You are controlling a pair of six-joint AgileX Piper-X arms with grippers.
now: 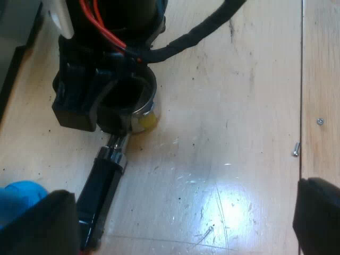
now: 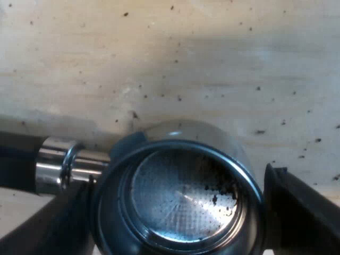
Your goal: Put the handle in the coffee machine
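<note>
Your right gripper (image 2: 178, 212) is clamped across the round metal basket of the holder (image 2: 180, 135), down at the surface (image 2: 212, 64). Its dark handle (image 1: 103, 183) points toward your left gripper (image 1: 180, 212), which is spread wide and holds nothing. That smooth basket (with the long handle's weight off to one side) could swivel or slip in the grip as you lift, so it may meet the machine crooked and not lock, spilling the loose grounds (image 2: 220, 194).

I see the holder (image 1: 139, 109) lying on the table (image 2: 170, 64), its basket (image 2: 180, 202) within my right gripper (image 2: 175, 228), handle (image 1: 101, 191) pointing toward my left gripper (image 1: 180, 223).
</note>
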